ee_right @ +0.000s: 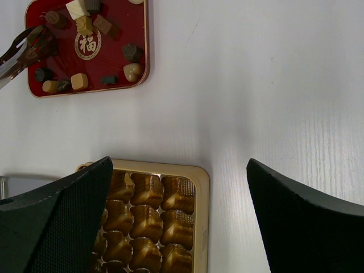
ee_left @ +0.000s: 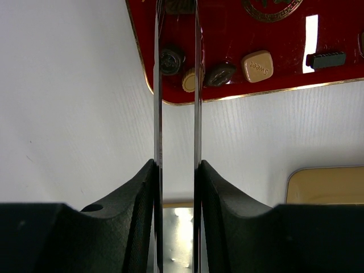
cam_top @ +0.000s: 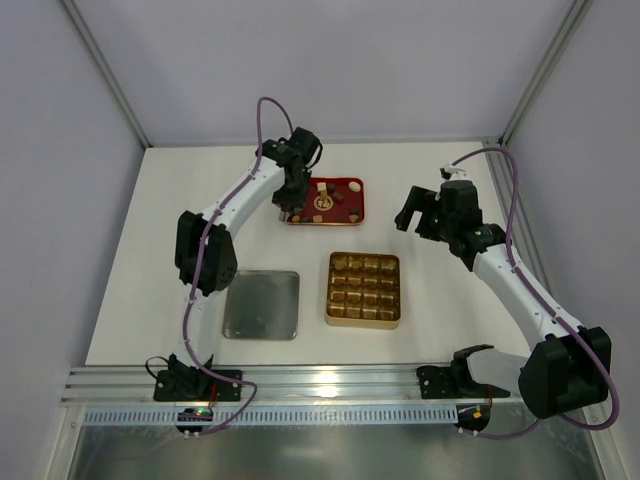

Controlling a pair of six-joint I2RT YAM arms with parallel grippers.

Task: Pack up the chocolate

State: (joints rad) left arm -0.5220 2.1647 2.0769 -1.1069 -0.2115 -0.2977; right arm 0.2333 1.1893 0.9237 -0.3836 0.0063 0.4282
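Note:
Several chocolate pieces (cam_top: 339,197) lie in the red tray (cam_top: 345,215). The left wrist view shows a light brown square (ee_left: 257,66) and a dark round one (ee_left: 170,59) near the tray's edge (ee_left: 239,34). My left gripper (cam_top: 290,195) is shut on thin metal tweezers (ee_left: 197,85). Their blades run from the jaws (ee_left: 177,165) out over the tray. The tips straddle a dark piece (ee_left: 179,5). My right gripper (ee_right: 179,165) hangs open and empty above the bare table behind and to the right of the gold tray (ee_right: 202,187). The tweezers (ee_right: 17,54) also show in its view.
The gold compartment tray (cam_top: 363,322) sits at the table's middle front. A flat silver tray (cam_top: 262,305) lies to its left. The enclosure's walls stand at the back and both sides. An aluminium rail runs along the near edge.

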